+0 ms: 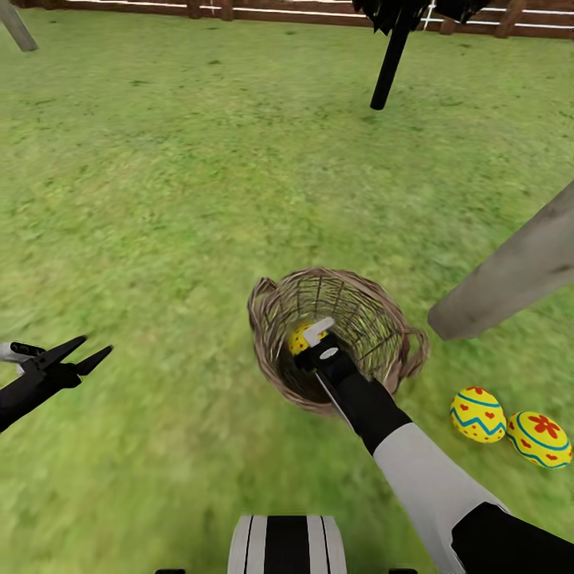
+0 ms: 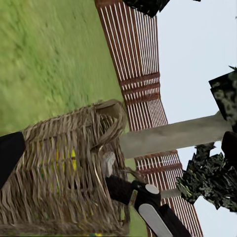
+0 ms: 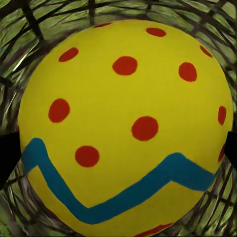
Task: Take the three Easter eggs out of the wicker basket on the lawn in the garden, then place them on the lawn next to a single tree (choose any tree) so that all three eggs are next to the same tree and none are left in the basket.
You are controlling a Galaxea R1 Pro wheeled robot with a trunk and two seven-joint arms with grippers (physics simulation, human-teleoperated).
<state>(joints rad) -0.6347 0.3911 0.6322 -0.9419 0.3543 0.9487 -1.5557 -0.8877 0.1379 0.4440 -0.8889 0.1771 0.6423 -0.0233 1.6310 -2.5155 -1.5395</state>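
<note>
Reaching into the wicker basket [image 1: 339, 339] for the last egg [image 1: 300, 338]; right gripper [image 1: 319, 339] jaws straddling it, closure unclear. Next: pinch, lift out.

Left gripper [image 1: 84, 353] jaws spread, well apart from the basket.

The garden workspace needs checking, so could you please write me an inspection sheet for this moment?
Surface: mottled green lawn.
Job's things: wicker basket holds one dotted egg; heart egg and flower egg lie on grass near the grey trunk.
Clutter: nothing seen.
Grippers: right gripper inside the basket, fingers flanking the egg, contact unclear; left gripper open, above grass.
Cables: nothing seen.
Surroundings: slat fence, black-trunked tree.
</note>
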